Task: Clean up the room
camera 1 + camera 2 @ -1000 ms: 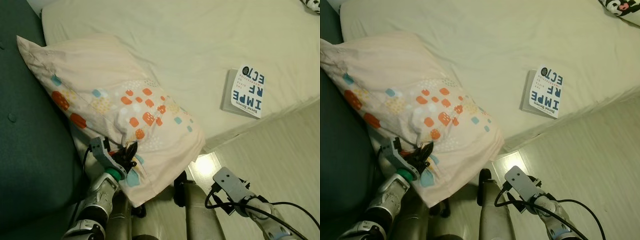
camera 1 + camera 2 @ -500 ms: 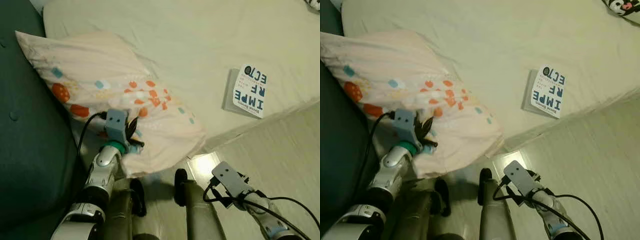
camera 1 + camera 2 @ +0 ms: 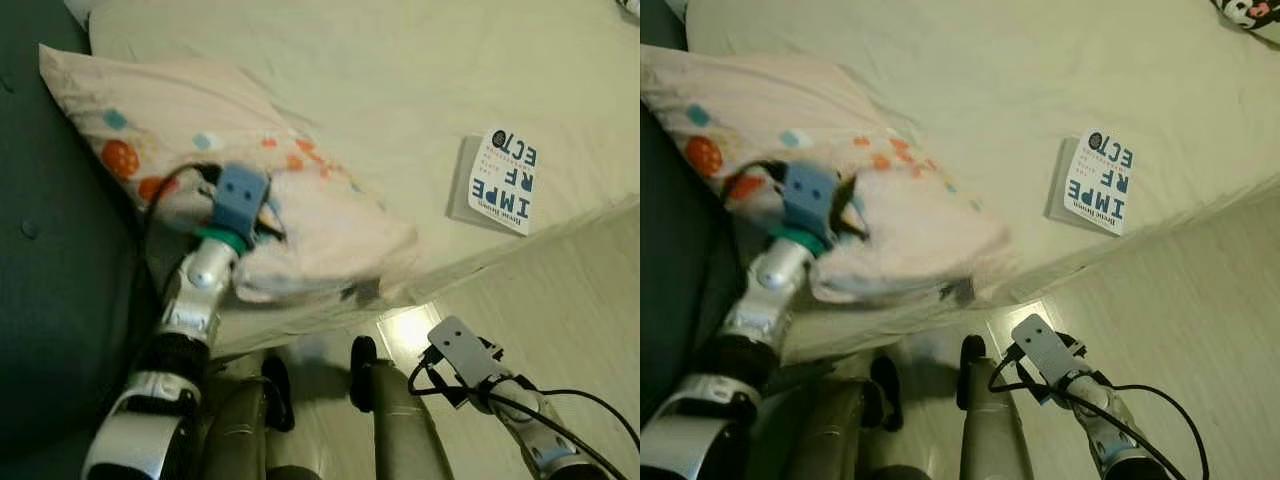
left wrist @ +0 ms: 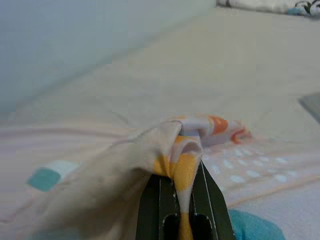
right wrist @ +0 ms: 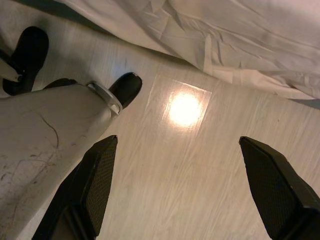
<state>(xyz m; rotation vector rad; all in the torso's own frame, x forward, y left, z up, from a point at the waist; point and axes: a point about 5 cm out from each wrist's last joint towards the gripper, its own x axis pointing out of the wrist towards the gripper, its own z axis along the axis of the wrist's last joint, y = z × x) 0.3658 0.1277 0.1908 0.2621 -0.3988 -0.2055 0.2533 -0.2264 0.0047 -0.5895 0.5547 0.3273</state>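
Left eye view: my left gripper (image 3: 262, 222) was clamped on a fold of the pillow (image 3: 180, 130), raised over the bed (image 3: 400, 90) edge. The pillow lay at the bed's left end against the dark headboard (image 3: 50, 300), its near corner bunched up at my fingers. A book (image 3: 503, 181) lay flat on the sheet near the bed's front edge, well apart from the pillow. My right arm hung low over the floor (image 3: 590, 310).

Right eye view: same scene; a black-and-white plush (image 3: 1250, 15) showed at the far right corner of the bed.

Left wrist view: both fingers (image 4: 210, 200) were closed tight on a pinch of pillow fabric with orange and teal patches; the cloth stood up between them.

Right wrist view: my right gripper (image 5: 187, 192) hung spread wide, holding nothing, above pale floor with a light glare. The sheet's edge hung beyond it, my leg just beside one finger.
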